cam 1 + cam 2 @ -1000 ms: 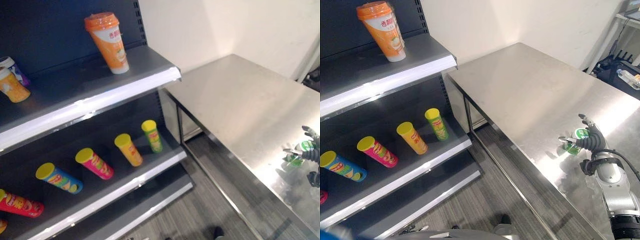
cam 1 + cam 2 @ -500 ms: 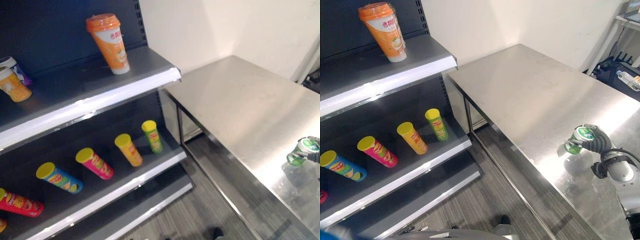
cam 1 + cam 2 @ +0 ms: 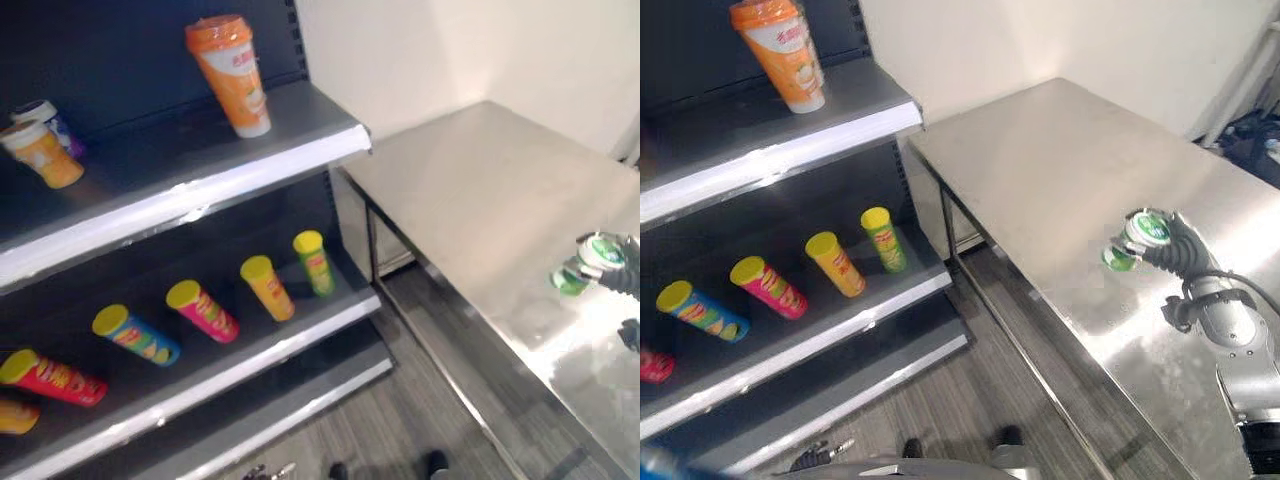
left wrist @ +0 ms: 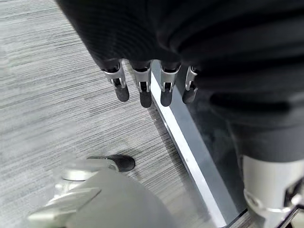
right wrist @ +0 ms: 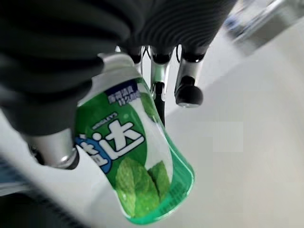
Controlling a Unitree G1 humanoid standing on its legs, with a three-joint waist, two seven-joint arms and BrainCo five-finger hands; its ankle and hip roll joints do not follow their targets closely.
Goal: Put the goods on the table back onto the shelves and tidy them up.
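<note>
A small green and white bottle [image 3: 1131,240] with a white cap is held in my right hand [image 3: 1177,256], tilted a little above the steel table [image 3: 1060,160] near its right side. The right wrist view shows the bottle [image 5: 137,161] from close, with the thumb and the fingers [image 5: 188,92] curled round its upper part. My left hand [image 4: 142,90] hangs low over the grey floor beside a shelf's edge, fingers straight and holding nothing.
The dark shelving [image 3: 200,180] stands to the left of the table. Its upper shelf carries a tall orange cup [image 3: 228,72] and two small cups [image 3: 45,150]. Several yellow-lidded tubes [image 3: 267,287] stand on the lower shelf. Grey floor lies between shelf and table.
My right hand's fingers were spread beside the bottle on the table, then shut round it and raised it slightly. The camera has shifted a little.
</note>
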